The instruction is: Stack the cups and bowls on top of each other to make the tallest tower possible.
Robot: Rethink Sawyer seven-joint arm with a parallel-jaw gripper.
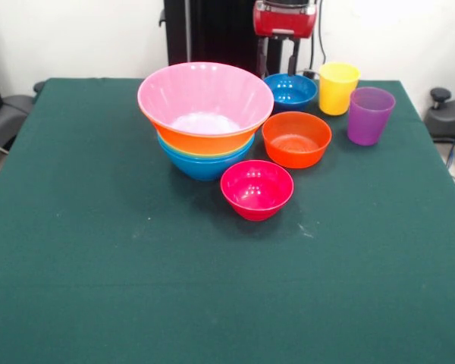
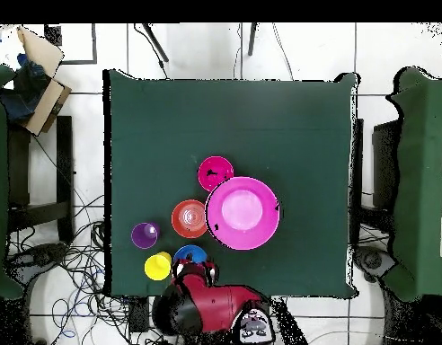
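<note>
The tower stands mid-table: a wide pink bowl [image 1: 205, 98] [image 2: 242, 213] nested in an orange bowl [image 1: 205, 142] on a light blue bowl [image 1: 205, 165]. No green bowl shows. A crimson bowl [image 1: 256, 189] [image 2: 216, 173] and an orange-red bowl [image 1: 296, 139] [image 2: 190, 218] sit loose beside it. A dark blue bowl [image 1: 290, 91] [image 2: 190, 256], a yellow cup [image 1: 338, 88] [image 2: 158, 266] and a purple cup [image 1: 370, 115] [image 2: 145, 235] stand near the robot's edge. My gripper [image 1: 279, 68] [image 2: 194, 271] hangs open and empty just above the dark blue bowl.
The green table cloth [image 1: 98, 250] spreads wide on the camera's side in the front view. The black pedestal [image 1: 212, 34] stands behind the bowls. Cables [image 2: 72, 269] and a cardboard box [image 2: 40, 81] lie off the table.
</note>
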